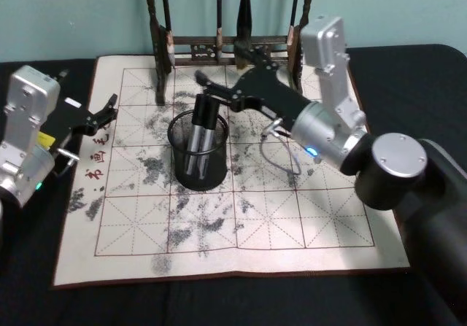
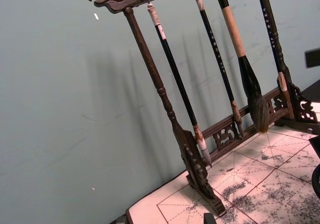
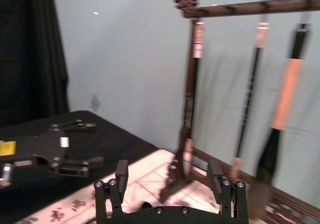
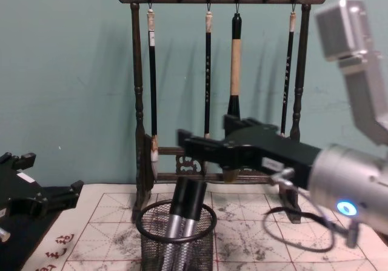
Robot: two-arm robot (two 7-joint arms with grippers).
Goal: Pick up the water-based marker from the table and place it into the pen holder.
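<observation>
Dark tabletop (image 1: 408, 71), matte black cloth look, carries a cream calligraphy mat (image 1: 306, 224) printed with a red grid and diagonal guide lines, smeared all over with grey ink blotches. Teal wall behind.

Tall dark wooden brush rack (image 4: 138, 101) stands at the far edge of the mat: turned posts, carved dragon-head ends on the top bar, fretwork base. Four brushes hang from it, three thin black ones and one fat brush (image 4: 235, 71) with a tan cork-like handle.

Right arm, silver housings and a black cylindrical joint, reaches across the mat from the right. Right gripper (image 1: 206, 87), black and angular, sits above the far rim of the pen holder; in the right wrist view its jaws stand wide apart with nothing between them.

Left gripper (image 1: 102, 114), black, is parked over the mat's left edge, well apart from the holder; jaws stand wide open, holding nothing.

Pen holder (image 1: 180, 167) is a short round black wire-mesh cup with a solid rim, upright near the middle of the mat. Water-based marker (image 1: 209, 125) stands inside it, leaning toward the far rim beside a second similar pen; both have black caps and glossy silver-grey barrels, and they touch each other.
</observation>
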